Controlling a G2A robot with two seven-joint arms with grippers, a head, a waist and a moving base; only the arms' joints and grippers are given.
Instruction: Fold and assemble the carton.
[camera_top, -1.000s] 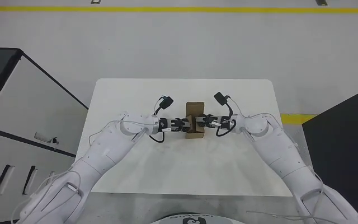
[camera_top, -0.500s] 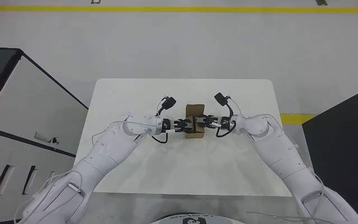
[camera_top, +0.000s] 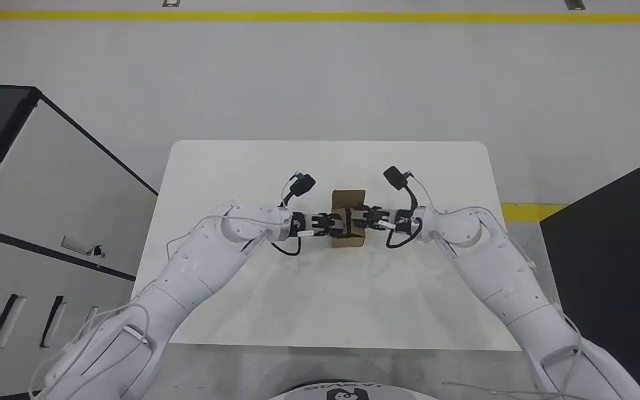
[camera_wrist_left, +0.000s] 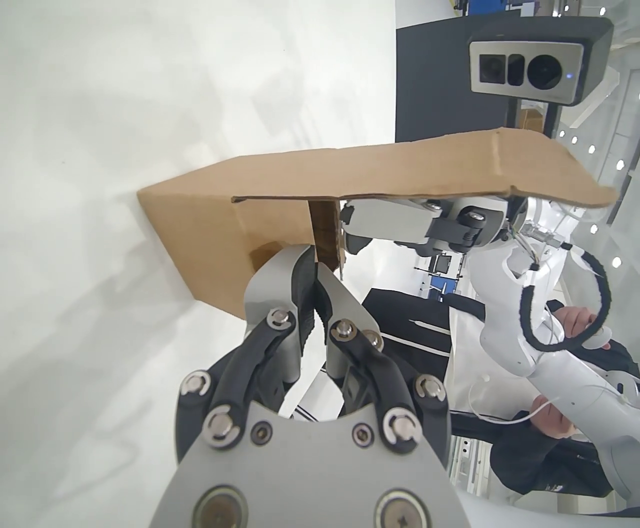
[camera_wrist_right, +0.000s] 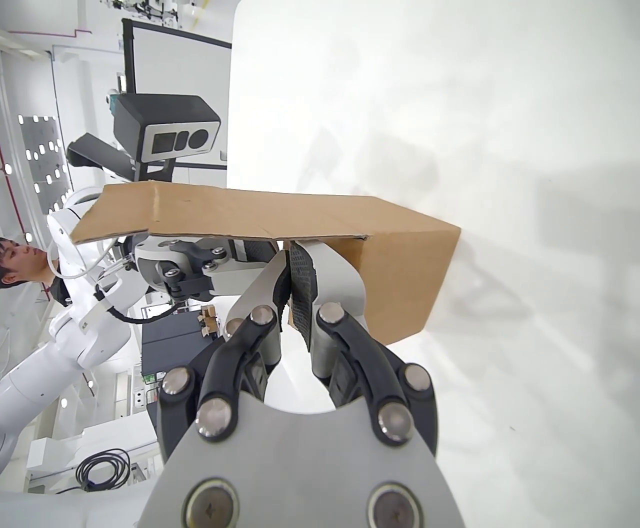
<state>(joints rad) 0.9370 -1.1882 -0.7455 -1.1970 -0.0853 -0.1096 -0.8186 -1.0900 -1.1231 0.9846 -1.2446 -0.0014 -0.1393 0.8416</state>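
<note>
Left gripper (camera_wrist_left: 315, 265) is clenched on a thin flap edge of the carton (camera_wrist_left: 400, 165). The box body sits just ahead of its fingertips, with the long panel overhanging them. Right gripper (camera_wrist_right: 289, 265) is clamped the same way on the opposite side, facing the left one. Carton sits pinned between both, its end away from the fingertips against the white table (camera_top: 250, 300).

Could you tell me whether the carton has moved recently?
Yes, slightly: the far end of the carton drew away from the far edge of the table.

White table (camera_top: 440, 170), grey floor (camera_top: 320, 80), yellow line (camera_top: 320, 16), perhaps a dark cabinet (camera_top: 600, 260)
</note>
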